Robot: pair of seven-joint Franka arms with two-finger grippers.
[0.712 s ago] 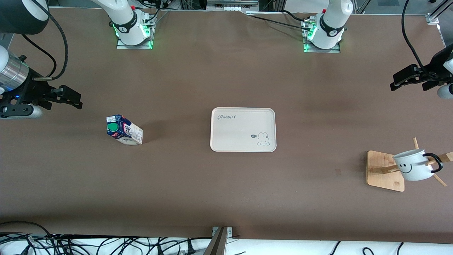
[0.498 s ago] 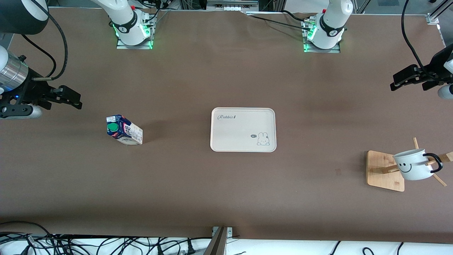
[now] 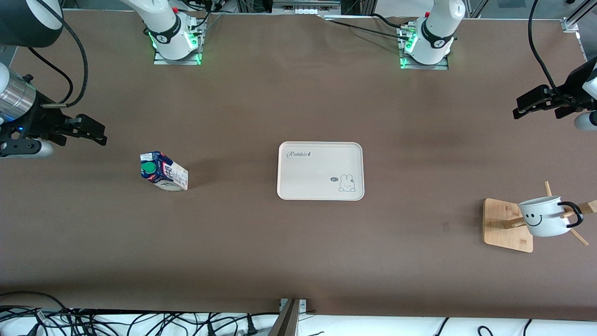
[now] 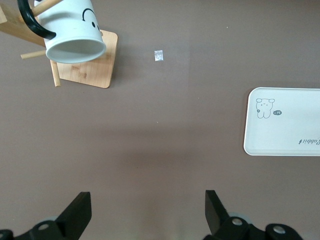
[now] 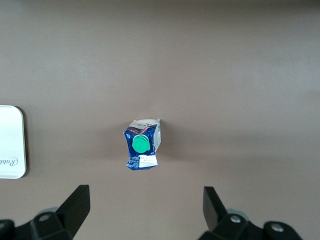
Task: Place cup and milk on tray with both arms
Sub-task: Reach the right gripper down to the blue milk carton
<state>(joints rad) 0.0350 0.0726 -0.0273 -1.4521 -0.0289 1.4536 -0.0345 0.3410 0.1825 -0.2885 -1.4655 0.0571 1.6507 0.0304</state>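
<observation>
The milk point(image 3: 163, 171) point(image 5: 142, 145), a dark blue carton with a green cap, stands on the brown table toward the right arm's end. My right gripper point(image 3: 95, 133) point(image 5: 146, 197) hovers open over bare table close to it, holding nothing. The cream tray point(image 3: 308, 179) point(image 4: 285, 135) point(image 5: 10, 142) lies at the table's middle with nothing on it. The white smiley cup point(image 3: 543, 217) point(image 4: 72, 32) hangs tilted on a wooden rack toward the left arm's end. My left gripper point(image 3: 522, 107) point(image 4: 148, 200) hangs open over bare table, well apart from the cup.
The rack's square wooden base point(image 3: 506, 224) point(image 4: 90, 70) and pegs sit under the cup. A small pale scrap point(image 4: 158, 55) lies on the table between rack and tray. Cables point(image 3: 140, 322) run along the edge nearest the front camera.
Both grippers have drifted only slightly and stay open. The milk, tray and cup have not moved.
</observation>
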